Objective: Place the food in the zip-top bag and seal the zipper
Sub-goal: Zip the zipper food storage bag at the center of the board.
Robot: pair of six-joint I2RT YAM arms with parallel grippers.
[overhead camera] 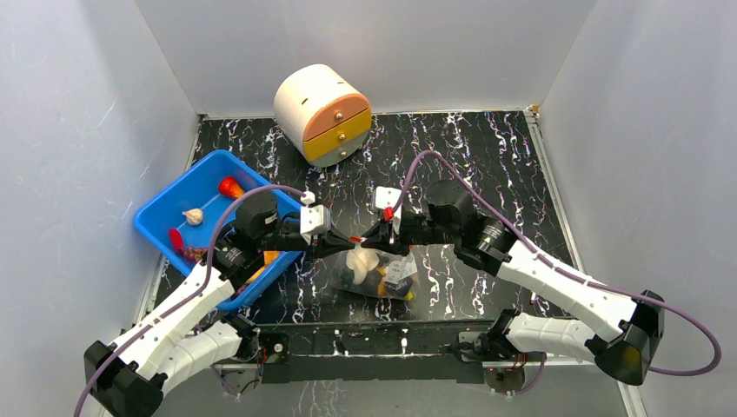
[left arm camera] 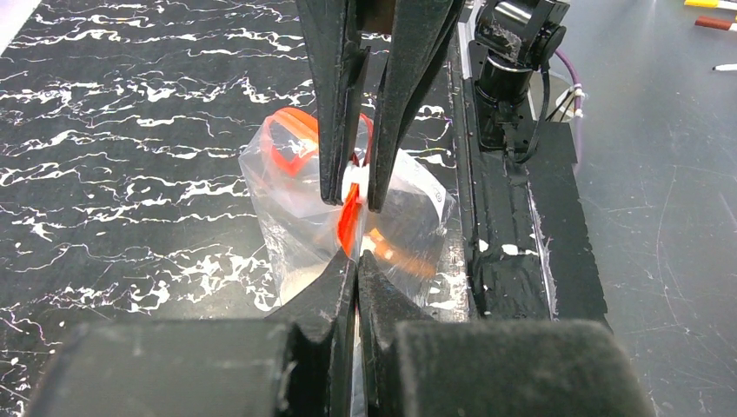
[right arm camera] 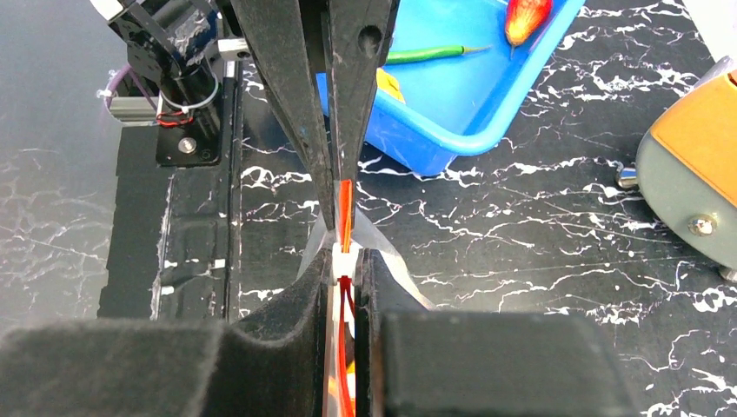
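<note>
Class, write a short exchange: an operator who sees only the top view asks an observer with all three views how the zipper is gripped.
Operator: What does the left gripper hold?
Observer: It is shut on the zipper, just left of the slider.
Operator: And the right gripper?
Observer: It is shut on the white slider.

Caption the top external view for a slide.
Left fingers and right fingers pinch the zipper of the zip-top bag, food inside.
</note>
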